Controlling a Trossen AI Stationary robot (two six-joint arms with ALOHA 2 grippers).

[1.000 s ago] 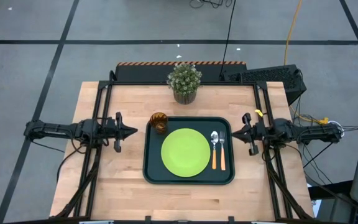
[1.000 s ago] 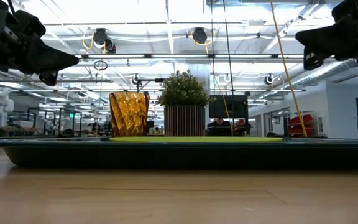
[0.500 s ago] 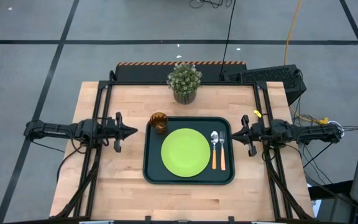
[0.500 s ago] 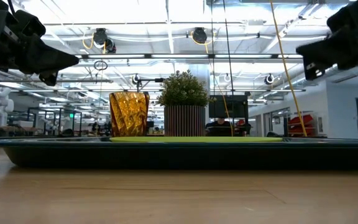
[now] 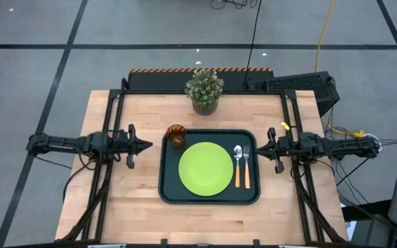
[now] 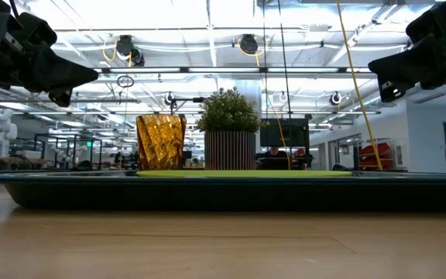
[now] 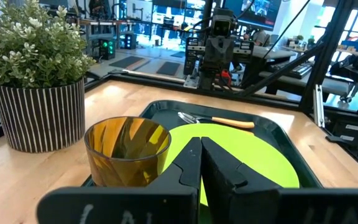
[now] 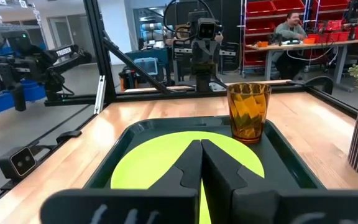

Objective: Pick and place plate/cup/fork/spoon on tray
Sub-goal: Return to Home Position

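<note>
Here, tray (image 5: 169, 190) between left gripper (image 5: 148, 145) and right gripper (image 5: 260, 150), both closed, empty, clear of it.

You're in a robotics lab, other arm rigs (image 8: 30, 65) nearby, red parts bins (image 8: 260, 18), ceiling strip lights (image 6: 207, 12), floor tape lines (image 5: 185, 46), a person (image 8: 289, 28) at a desk.

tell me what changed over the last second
The right gripper dipped slightly, fingers shut and empty. Nothing was taken hold of or let go. The left gripper, plate, cup, fork and spoon stayed put.
</note>
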